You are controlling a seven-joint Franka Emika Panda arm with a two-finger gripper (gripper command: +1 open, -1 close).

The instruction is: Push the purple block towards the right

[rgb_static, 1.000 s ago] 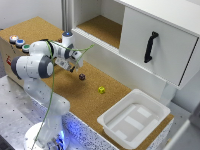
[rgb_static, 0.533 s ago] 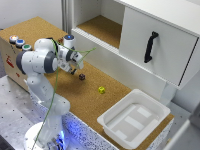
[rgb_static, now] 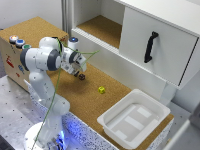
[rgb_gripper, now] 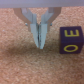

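Gripper (rgb_gripper: 39, 46) low over cork table (rgb_static: 90, 97), fingers (rgb_gripper: 34, 35) pinched together, nothing between them. Purple block (rgb_gripper: 71, 40) sits just beside fingertips, small gap, not touching. Yellow-green cube (rgb_static: 101, 90) well apart from both.

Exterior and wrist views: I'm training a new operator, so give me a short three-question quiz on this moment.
1. True or false: the hand is shut.
2. In the wrist view, is the purple block between the fingers or beside them?
3. In the exterior view, what lies between the purple block and the white tray? A) yellow-green cube B) black handle

Key: 1 true; 2 beside them; 3 A.
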